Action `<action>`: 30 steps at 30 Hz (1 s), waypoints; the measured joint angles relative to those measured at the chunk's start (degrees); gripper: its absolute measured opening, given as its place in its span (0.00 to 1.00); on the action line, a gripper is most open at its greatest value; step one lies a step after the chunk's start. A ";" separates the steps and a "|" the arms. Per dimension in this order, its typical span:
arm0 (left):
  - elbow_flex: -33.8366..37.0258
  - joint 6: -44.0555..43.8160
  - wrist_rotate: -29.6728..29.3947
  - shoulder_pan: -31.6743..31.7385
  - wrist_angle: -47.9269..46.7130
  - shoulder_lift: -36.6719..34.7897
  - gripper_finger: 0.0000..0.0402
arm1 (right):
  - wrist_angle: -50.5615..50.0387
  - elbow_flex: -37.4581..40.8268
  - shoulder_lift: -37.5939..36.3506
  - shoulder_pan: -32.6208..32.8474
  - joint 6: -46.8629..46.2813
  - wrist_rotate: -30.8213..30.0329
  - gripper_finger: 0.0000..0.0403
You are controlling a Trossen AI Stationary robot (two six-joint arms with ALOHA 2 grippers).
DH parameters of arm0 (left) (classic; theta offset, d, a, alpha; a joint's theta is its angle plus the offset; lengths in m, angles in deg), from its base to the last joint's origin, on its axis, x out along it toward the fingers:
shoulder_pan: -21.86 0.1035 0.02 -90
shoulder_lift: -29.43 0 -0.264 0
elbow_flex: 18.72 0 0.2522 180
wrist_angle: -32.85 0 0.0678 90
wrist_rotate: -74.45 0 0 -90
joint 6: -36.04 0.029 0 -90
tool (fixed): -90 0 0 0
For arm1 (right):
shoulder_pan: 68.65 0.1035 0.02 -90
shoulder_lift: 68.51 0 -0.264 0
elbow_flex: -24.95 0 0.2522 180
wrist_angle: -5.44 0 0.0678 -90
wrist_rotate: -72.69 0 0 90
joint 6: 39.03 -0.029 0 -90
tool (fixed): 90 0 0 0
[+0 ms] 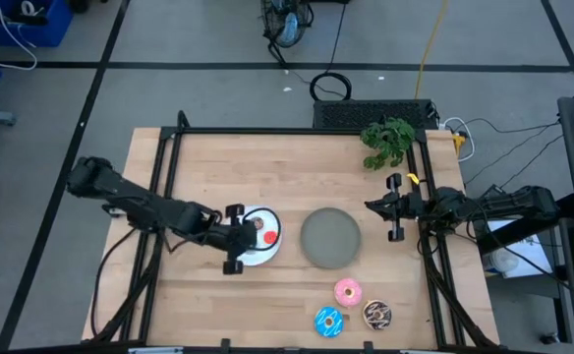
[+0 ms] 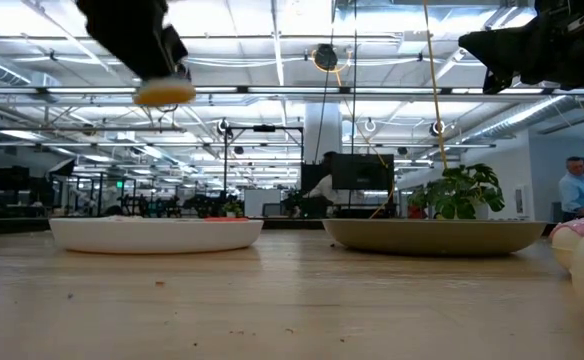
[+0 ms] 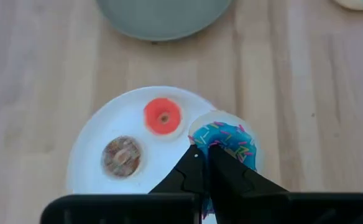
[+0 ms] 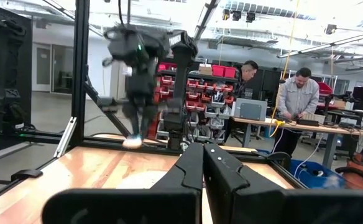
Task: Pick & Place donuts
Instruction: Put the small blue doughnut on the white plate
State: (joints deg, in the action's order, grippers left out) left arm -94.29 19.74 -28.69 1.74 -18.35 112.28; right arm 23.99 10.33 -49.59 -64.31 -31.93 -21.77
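High view shows the left arm reaching in from the bench's left edge, its dark links stretched low toward the middle, with the left gripper [image 1: 236,239] hanging over the white plate [image 1: 270,236]. Left wrist view looks straight down past that gripper's two dark fingers [image 3: 191,171], which are pinched together on the rim of a blue sprinkled donut [image 3: 226,141], a glossy ring with a pale underside and bright flecks, held above the plate's edge. In the low view the same donut hangs clear of the plate. On the smooth, shallow white plate lie a small red donut [image 3: 163,116] and a small brown donut [image 3: 120,155], side by side and apart from each other. Just beside the white plate, toward the right arm, sits a round grey plate [image 1: 330,237], matte and bare. Near the front edge of the pale wooden bench [image 1: 228,162] three more rings lie close together: a pink donut [image 1: 348,291], another blue donut [image 1: 328,321] and a chocolate sprinkled donut [image 1: 377,314]. The right arm waits at the bench's right edge, its right gripper [image 1: 396,207] pointing inward with fingers drawn together and holding nothing. A leafy green plant [image 1: 387,142] stands near the far right corner.
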 joint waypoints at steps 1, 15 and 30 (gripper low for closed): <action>1.65 0.66 0.98 0.64 2.78 0.38 0.04 | 0.01 0.02 0.00 0.00 0.01 0.01 0.00; 12.35 -3.72 2.81 5.16 16.04 9.59 0.02 | 0.24 0.00 0.01 0.00 0.04 0.00 0.00; 9.47 -2.94 6.65 5.99 15.83 13.79 0.08 | 0.24 0.01 0.02 0.00 1.09 0.01 0.00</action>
State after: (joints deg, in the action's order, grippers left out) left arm -84.82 16.80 -22.04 7.73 -2.52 126.07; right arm 24.23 10.33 -49.57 -64.31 -30.84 -21.76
